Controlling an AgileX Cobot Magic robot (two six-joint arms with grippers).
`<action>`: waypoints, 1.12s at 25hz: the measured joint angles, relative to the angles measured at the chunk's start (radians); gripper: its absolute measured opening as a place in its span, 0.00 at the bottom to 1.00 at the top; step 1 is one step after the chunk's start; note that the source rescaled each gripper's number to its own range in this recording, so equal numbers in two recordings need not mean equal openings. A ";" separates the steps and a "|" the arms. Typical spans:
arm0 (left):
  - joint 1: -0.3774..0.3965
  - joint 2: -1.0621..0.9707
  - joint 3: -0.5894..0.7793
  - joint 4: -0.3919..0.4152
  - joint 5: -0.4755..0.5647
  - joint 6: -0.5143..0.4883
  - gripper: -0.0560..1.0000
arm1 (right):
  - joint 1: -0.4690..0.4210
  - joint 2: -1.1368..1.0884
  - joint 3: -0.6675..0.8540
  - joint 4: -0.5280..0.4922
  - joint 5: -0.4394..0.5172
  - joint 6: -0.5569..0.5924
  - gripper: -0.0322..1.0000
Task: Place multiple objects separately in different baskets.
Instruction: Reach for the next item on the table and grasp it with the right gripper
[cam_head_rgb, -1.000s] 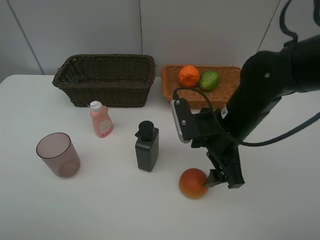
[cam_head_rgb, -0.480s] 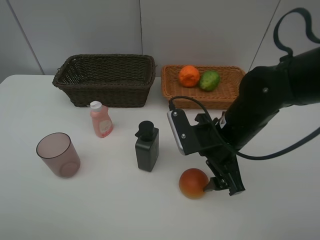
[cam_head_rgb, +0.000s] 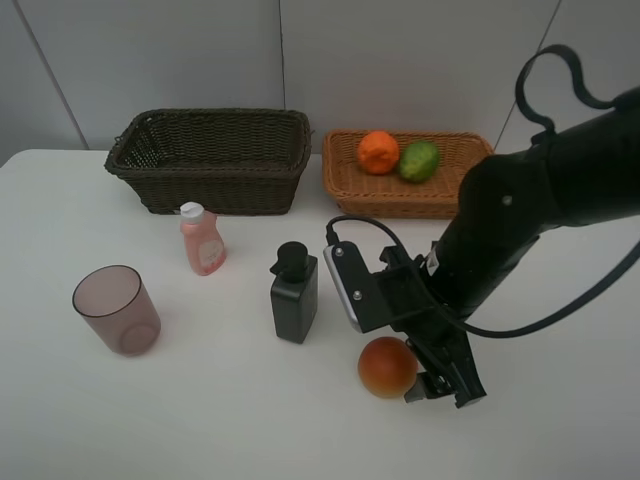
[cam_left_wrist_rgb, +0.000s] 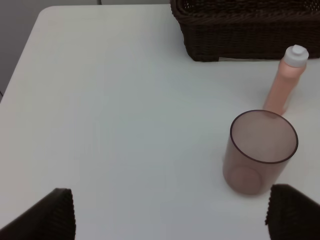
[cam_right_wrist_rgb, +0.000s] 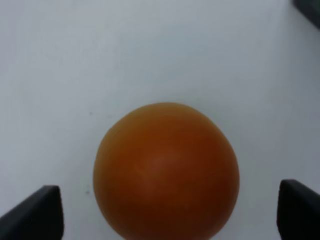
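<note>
The round orange (cam_head_rgb: 378, 152) and green oval fruit (cam_head_rgb: 419, 160) sit in the tan wicker basket (cam_head_rgb: 345, 190), and the spread right end effector (cam_right_wrist_rgb: 165, 212) seemingly straddles the red-orange round fruit (cam_head_rgb: 387, 367).

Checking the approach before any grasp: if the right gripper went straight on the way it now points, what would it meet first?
The red-orange fruit. In the wrist view it sits centred between the open fingers of the right gripper, with nothing in front of it. How close it is cannot be told exactly.
</note>
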 joint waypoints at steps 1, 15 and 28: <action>0.000 0.000 0.000 0.000 0.000 0.000 0.98 | 0.000 0.005 0.000 0.000 -0.001 0.000 0.81; 0.000 0.000 0.000 0.000 0.000 0.000 0.98 | 0.000 0.037 0.000 -0.019 -0.032 -0.001 0.81; 0.000 0.000 0.000 0.000 0.000 0.000 0.98 | 0.022 0.076 0.000 -0.012 -0.058 -0.001 0.81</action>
